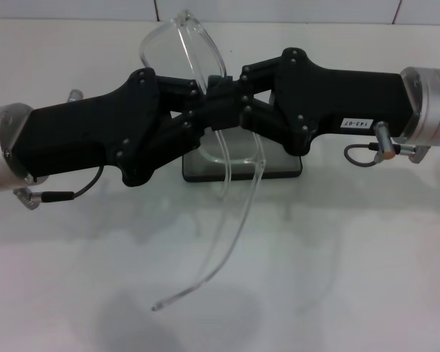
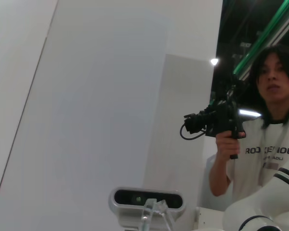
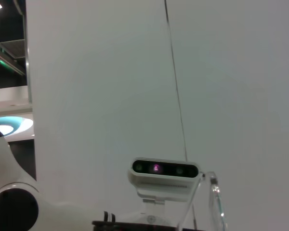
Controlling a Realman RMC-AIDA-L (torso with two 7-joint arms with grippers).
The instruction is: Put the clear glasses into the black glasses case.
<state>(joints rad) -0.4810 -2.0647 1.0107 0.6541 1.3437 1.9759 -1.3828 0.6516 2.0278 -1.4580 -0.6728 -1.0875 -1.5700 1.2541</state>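
Observation:
Both grippers meet in mid-air at the middle of the head view, holding the clear glasses (image 1: 182, 45) between them. My left gripper (image 1: 205, 111) reaches in from the left and is shut on the frame. My right gripper (image 1: 236, 92) comes from the right and is shut on the frame close beside it. One lens is above the fingers, the other below them. One long clear temple arm (image 1: 227, 242) hangs down toward the table's near side. The black glasses case (image 1: 279, 170) lies on the table under the grippers, largely hidden by them. Parts of the clear glasses (image 2: 154, 211) (image 3: 215, 199) show in both wrist views.
The white table (image 1: 367, 279) stretches all around the case, with a white wall behind. The left wrist view shows a person (image 2: 272, 144) holding a camera off to the side.

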